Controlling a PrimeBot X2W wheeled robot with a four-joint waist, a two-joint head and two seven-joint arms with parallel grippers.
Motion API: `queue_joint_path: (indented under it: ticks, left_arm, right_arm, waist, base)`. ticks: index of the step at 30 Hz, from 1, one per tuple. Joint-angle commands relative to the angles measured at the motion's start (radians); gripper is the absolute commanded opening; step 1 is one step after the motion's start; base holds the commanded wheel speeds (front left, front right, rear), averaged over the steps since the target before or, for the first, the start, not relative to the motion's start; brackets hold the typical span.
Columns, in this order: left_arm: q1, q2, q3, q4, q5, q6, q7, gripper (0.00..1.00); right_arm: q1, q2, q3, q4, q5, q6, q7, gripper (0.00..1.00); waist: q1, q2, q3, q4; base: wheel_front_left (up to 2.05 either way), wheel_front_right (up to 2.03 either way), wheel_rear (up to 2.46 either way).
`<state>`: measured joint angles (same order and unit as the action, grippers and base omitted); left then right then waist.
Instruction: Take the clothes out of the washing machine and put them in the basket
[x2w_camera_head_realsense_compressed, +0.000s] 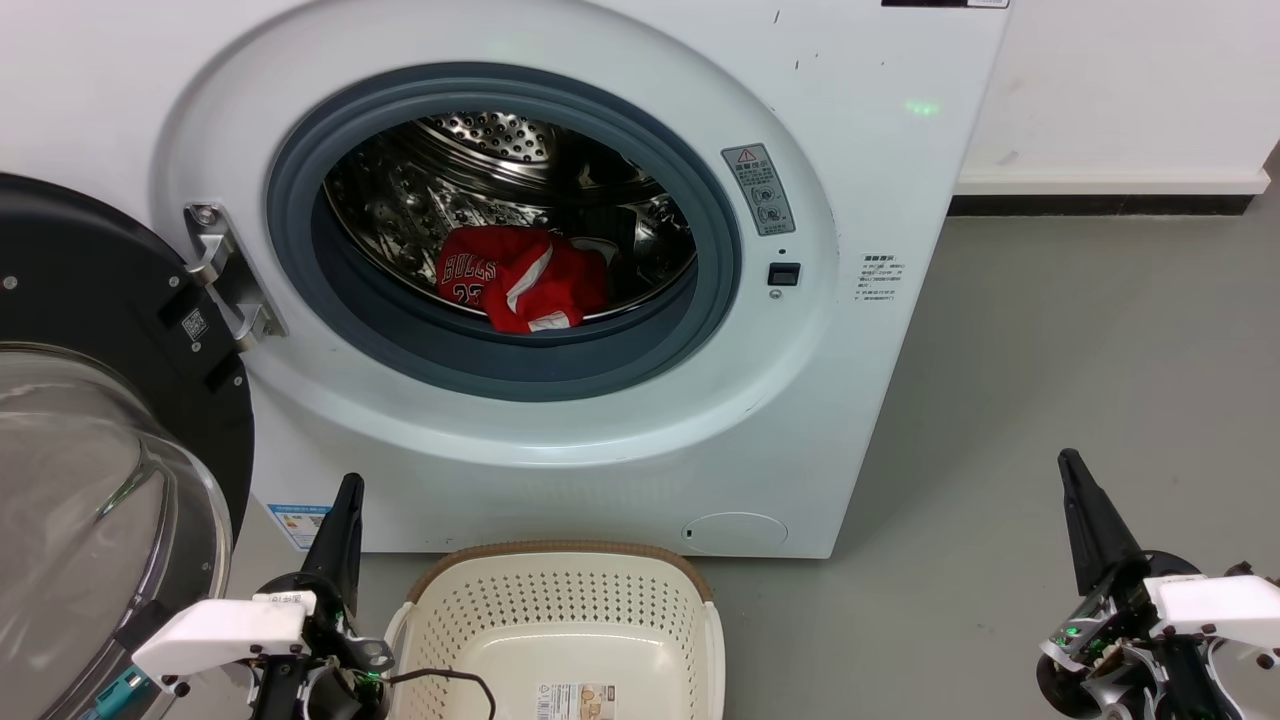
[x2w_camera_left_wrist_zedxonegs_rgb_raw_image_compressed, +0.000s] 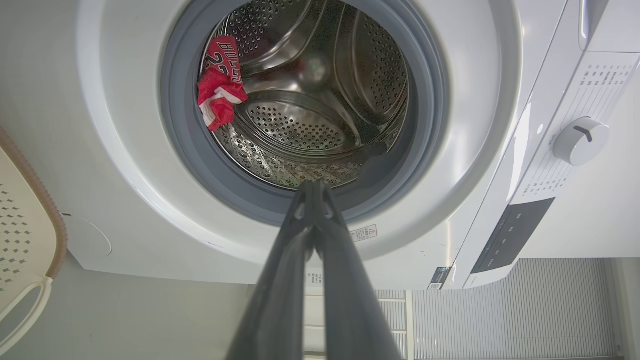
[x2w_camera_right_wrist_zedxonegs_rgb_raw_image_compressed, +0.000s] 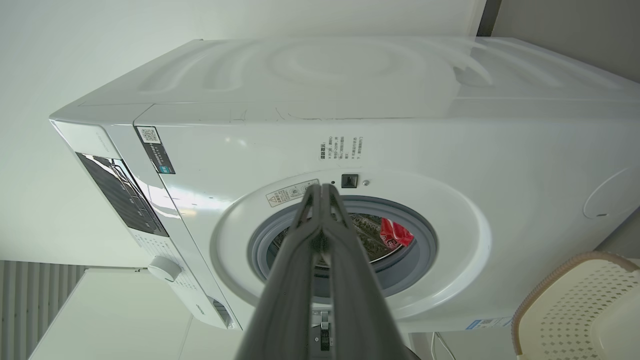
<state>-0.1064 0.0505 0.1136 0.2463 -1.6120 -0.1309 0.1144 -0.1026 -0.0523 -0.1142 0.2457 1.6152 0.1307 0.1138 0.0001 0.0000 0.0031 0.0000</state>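
Clothes (x2w_camera_head_realsense_compressed: 515, 280) sit low inside the washer (x2w_camera_head_realsense_compressed: 880, 150), up and a bit right of the left gripper (x2w_camera_head_realsense_compressed: 349, 492) (the nearer one). Right gripper (x2w_camera_head_realsense_compressed: 1071, 466) is well off to the side. Both have fingers pressed together, holding nothing. Basket (x2w_camera_head_realsense_compressed: 560, 600) sits below the door hole.

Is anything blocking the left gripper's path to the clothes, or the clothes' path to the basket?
Nothing visible does. The door is swung open to the left, the clothes lie just inside the washing machine's opening, and the basket stands open-topped on the floor below it, beside the shut left gripper.
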Motion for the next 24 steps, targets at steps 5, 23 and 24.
queue_joint_path:
  ticks: [5, 23, 24]
  left_arm:
    - [-0.005, -0.001, 0.002, -0.001, -0.002, -0.002, 0.002, 0.00]
    - [-0.005, -0.001, 0.003, -0.001, -0.002, -0.002, 0.002, 0.00]
    - [-0.005, -0.001, 0.002, -0.001, -0.002, -0.002, 0.002, 0.00]
  right_arm:
    - [-0.013, 0.003, 0.001, 0.001, -0.005, 0.000, -0.001, 0.00]
    - [-0.013, 0.003, 0.001, 0.001, -0.005, 0.000, -0.001, 0.00]
    - [-0.013, 0.003, 0.001, 0.001, -0.005, 0.000, -0.001, 0.00]
  waist:
    - [-0.0001, 0.0000, 0.000, 0.000]
    - [-0.0001, 0.0000, 0.000, 0.000]
    - [-0.0001, 0.0000, 0.000, 0.000]
  base:
    - [0.00, 0.00, 0.00]
    - [0.00, 0.00, 0.00]
    - [0.00, 0.00, 0.00]
